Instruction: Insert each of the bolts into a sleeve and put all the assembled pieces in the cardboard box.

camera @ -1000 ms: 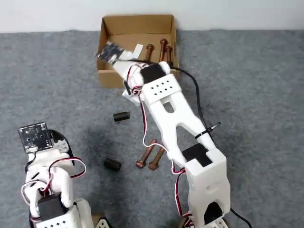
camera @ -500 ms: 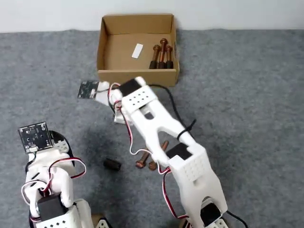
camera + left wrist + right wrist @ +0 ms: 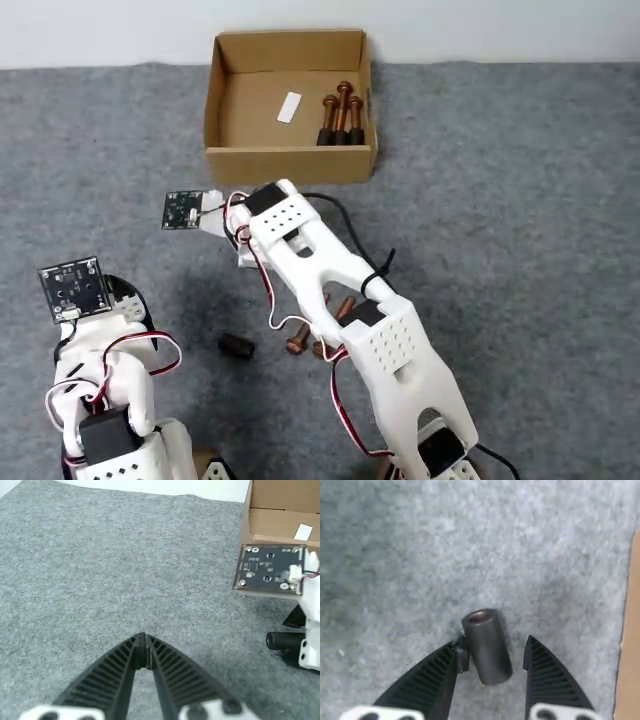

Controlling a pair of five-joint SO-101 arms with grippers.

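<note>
A dark sleeve (image 3: 486, 645) lies on the grey carpet between the fingers of my open right gripper (image 3: 493, 647), with a gap on the right side only. The left wrist view shows this sleeve (image 3: 282, 640) beside the right arm's white parts. My right arm (image 3: 300, 240) stretches out in front of the cardboard box (image 3: 225, 105), which holds three assembled pieces (image 3: 340, 115). A second sleeve (image 3: 237, 347) lies loose near the arms' bases. Two bolts (image 3: 300, 338) lie partly under the right arm. My left gripper (image 3: 145, 647) is shut and empty over bare carpet.
The left arm (image 3: 100, 370) sits folded at the near left, its camera board (image 3: 72, 290) facing up. A white slip (image 3: 289, 107) lies on the box floor. The box wall (image 3: 632, 630) stands close beside my right gripper. Open carpet lies to the left and right.
My right arm has swung out of the box and come down on the carpet in front of it, around the sleeve lying there. The left arm has not moved.
</note>
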